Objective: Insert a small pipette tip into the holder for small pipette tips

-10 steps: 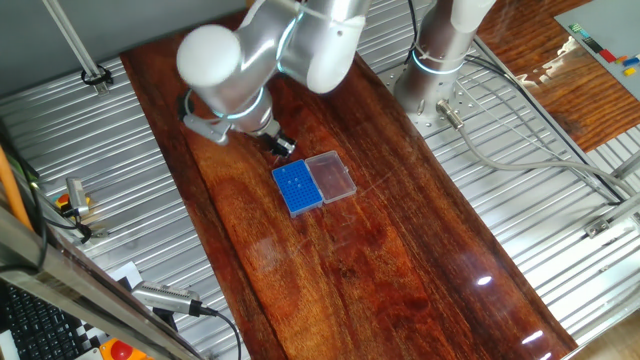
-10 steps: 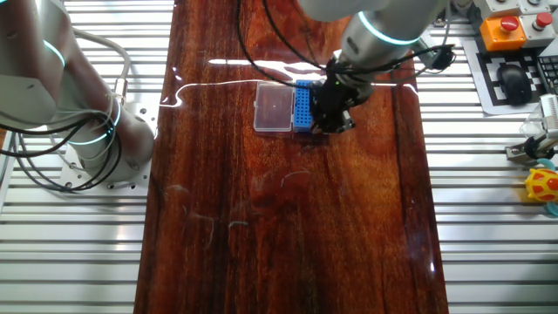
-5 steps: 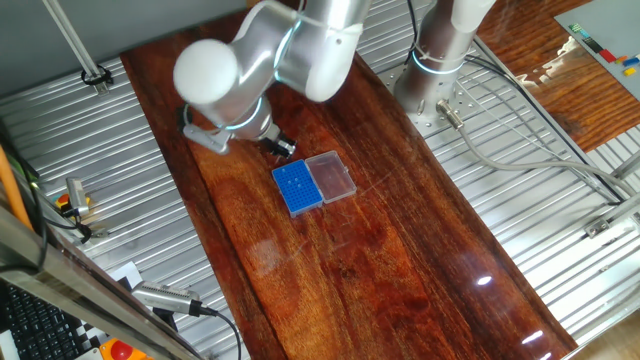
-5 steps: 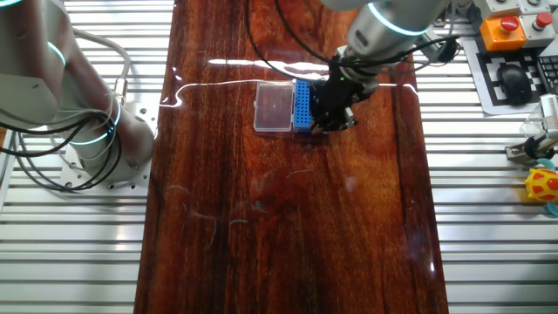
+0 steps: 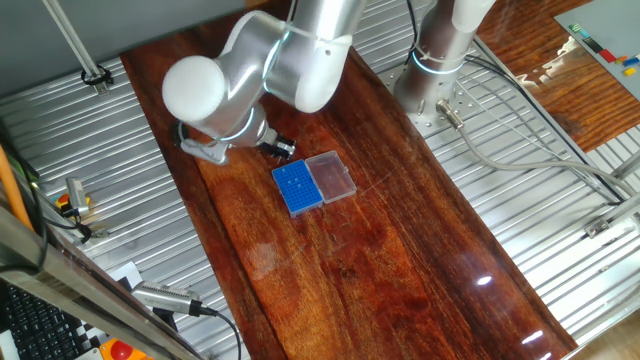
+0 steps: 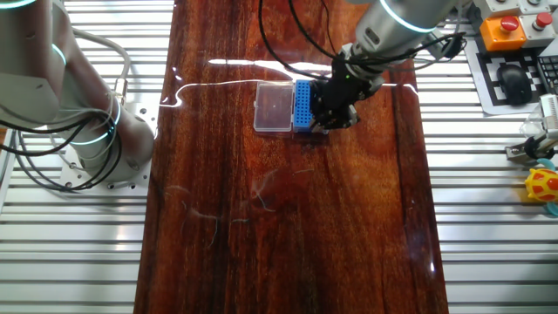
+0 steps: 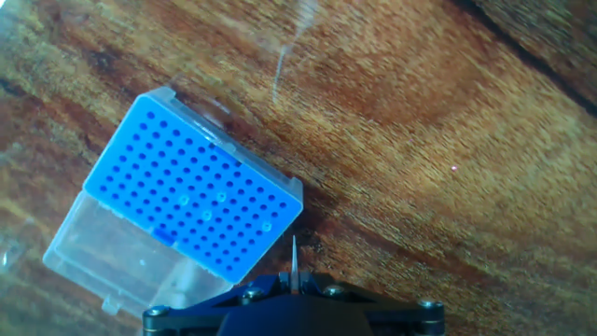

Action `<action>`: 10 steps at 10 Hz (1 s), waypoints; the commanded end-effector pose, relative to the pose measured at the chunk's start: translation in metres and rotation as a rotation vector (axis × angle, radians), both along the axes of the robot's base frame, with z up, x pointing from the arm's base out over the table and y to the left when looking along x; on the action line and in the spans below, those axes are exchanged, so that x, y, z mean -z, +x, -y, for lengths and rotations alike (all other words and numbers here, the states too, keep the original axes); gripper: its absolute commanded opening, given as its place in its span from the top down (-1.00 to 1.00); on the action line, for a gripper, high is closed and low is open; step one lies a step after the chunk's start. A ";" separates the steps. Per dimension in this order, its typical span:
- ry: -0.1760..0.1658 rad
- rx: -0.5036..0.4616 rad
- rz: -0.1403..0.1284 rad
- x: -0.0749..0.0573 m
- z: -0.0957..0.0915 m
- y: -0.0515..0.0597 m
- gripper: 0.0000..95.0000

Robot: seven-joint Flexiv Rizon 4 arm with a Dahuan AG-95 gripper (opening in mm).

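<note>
- Holder for small pipette tips (image 5: 298,186) (image 6: 302,105) (image 7: 194,197) sits flat on the wooden table (image 5: 400,260) (image 6: 288,244) (image 7: 420,140), near the table's middle.
- Its clear lid (image 5: 331,176) (image 6: 273,108) (image 7: 112,257) lies open, joined along one long side; in one fixed view the lid is at 3 o'clock of the blue box.
- Gripper (image 5: 279,148) (image 6: 330,109) (image 7: 292,285) hangs just beside the holder, at about 11 o'clock of it in that view, off the grid.
- Fingers pinched narrow on a small pipette tip (image 7: 294,261), thin and pale, pointing down past the holder's corner at wood.
- In hand view, holder is at 10 o'clock of the tip; a few holes look filled.
- Silver arm (image 5: 265,65) (image 6: 401,22) bends over the table's far end.
</note>
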State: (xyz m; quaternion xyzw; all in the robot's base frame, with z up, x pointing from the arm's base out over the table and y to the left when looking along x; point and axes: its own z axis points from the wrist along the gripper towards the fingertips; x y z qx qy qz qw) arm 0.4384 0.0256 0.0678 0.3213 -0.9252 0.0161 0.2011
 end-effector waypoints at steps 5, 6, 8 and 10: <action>-0.056 -0.099 -0.029 0.003 -0.005 0.003 1.00; -0.063 -0.106 -0.031 0.003 -0.005 0.003 1.00; -0.071 -0.115 -0.033 0.005 -0.006 0.004 1.00; -0.087 -0.134 -0.039 0.008 -0.006 0.005 1.00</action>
